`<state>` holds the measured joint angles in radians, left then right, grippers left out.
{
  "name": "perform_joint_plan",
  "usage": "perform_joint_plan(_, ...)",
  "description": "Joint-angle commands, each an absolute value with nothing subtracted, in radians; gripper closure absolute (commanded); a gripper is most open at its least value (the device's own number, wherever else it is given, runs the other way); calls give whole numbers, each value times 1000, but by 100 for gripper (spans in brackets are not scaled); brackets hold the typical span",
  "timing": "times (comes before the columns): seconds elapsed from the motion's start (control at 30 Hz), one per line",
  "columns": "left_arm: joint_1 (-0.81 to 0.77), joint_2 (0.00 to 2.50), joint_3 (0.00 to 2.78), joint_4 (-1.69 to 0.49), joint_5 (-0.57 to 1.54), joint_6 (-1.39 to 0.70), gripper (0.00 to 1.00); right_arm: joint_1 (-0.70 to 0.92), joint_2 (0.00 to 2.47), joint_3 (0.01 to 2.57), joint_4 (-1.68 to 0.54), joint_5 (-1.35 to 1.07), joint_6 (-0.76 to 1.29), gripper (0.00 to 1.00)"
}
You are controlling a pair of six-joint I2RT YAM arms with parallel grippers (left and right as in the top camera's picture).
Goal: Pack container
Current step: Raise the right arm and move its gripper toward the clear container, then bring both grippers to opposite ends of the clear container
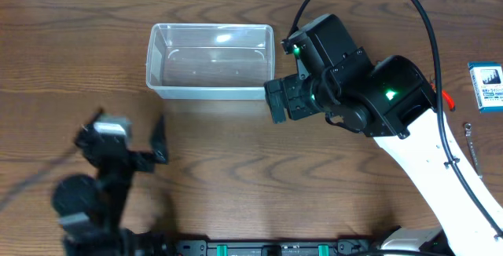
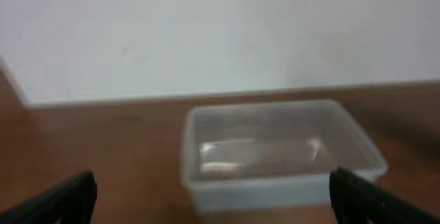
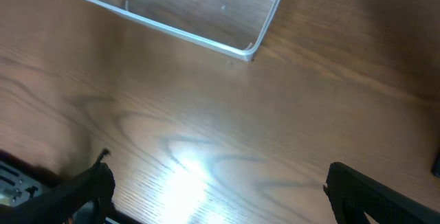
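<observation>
The container (image 1: 208, 91) lies long from 9 to 3 o'clock, and the right gripper (image 1: 279, 100), wide and empty, waits nearest, just beside its 4 o'clock corner.

The left gripper (image 1: 123, 140) is seen blurred, its jaws spread wide, with its fingers (image 2: 62, 200) set at the two edges of the wrist view. The right gripper (image 1: 281, 99) is carried on a bent arm (image 1: 440, 170), its jaws parted fully and tilted downward.
</observation>
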<state>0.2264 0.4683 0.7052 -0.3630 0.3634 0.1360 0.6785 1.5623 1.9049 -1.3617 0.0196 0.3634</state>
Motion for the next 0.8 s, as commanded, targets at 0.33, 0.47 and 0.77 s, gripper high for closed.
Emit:
perform_joint_plan(0.33, 365, 1083, 1438, -747, 660, 179, 2, 688, 1556, 1922, -1293, 30, 358, 1)
perform_joint_plan(0.47, 366, 1168, 1481, -811, 666, 156, 2, 685, 1560, 1922, -1206, 27, 351, 1)
perform_joint_plan(0.77, 365, 1478, 1960, -1225, 636, 231, 2, 643, 1671, 1925, -1095, -30, 374, 1)
